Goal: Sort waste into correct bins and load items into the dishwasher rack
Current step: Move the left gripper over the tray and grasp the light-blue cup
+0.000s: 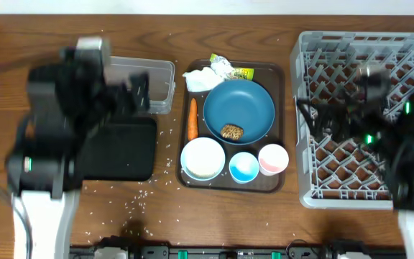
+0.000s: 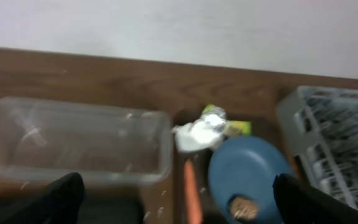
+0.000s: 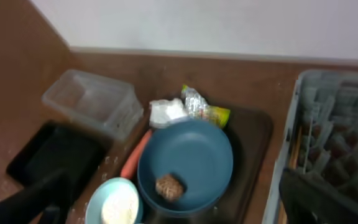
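Observation:
A dark-brown tray (image 1: 279,79) holds the dark-blue plate (image 1: 243,104) with the brown lump (image 1: 232,132) on it. Also on the tray are the carrot (image 1: 192,119), white tissue (image 1: 203,78), foil wrapper (image 1: 234,70), white bowl (image 1: 203,158), blue-inside cup (image 1: 244,167) and pink-inside cup (image 1: 272,158). My left gripper (image 2: 179,208) is open and empty above the clear tub (image 1: 158,78) and black tub (image 1: 124,147). My right gripper (image 3: 182,208) is open and empty, high above the grey rack (image 1: 365,50), looking down at the plate (image 3: 188,158).
Loose rice grains (image 1: 167,162) lie scattered on the wooden table left of the tray and toward the front edge. The left arm covers part of both tubs from above. The right arm covers the rack's middle.

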Controlling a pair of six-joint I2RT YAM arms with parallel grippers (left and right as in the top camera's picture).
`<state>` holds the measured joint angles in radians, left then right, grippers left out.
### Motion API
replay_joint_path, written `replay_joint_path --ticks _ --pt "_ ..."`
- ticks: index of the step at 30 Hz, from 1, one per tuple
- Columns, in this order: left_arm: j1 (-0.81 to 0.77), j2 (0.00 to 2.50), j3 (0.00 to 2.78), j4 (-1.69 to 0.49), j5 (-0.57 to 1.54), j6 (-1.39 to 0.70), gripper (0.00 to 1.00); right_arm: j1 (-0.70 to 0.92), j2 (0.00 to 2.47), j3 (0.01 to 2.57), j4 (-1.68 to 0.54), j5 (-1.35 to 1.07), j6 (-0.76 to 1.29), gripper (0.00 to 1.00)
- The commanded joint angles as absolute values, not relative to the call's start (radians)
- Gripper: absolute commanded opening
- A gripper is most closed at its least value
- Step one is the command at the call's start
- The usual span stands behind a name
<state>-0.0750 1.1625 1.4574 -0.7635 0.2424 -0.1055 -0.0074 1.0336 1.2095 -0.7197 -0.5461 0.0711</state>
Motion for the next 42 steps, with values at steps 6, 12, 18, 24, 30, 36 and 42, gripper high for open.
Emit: replay_joint_path --ticks 6,12,18,24,30,36,42 --pt "-0.085 1.348 1.572 -0.673 0.377 -0.144 0.98 0.000 1.252 1.367 -0.909 -0.572 0.029 0.99" --pt "-0.172 1.497 1.572 -0.653 0.192 -0.144 0.98 0.001 1.311 1.367 -0.975 -0.521 0.029 0.99" --pt "-0.267 1.647 1.572 -0.619 0.081 -0.144 0.98 0.001 1.317 1.367 -0.982 -0.520 0.083 0.99" --pt "-0.322 1.775 1.572 -0.450 0.096 -0.094 0.98 0.001 1.317 1.366 -0.990 -0.520 0.082 0.99" --pt "-0.360 1.888 1.572 -0.382 0.096 -0.083 0.88 0.001 1.317 1.366 -1.004 -0.520 0.093 0.99" --pt "-0.402 1.919 1.572 -0.403 0.097 -0.083 0.87 0.001 1.317 1.366 -1.026 -0.520 0.093 0.99" --pt "-0.436 1.921 1.571 -0.562 0.096 -0.103 0.82 0.001 1.317 1.366 -1.037 -0.520 0.093 0.99"
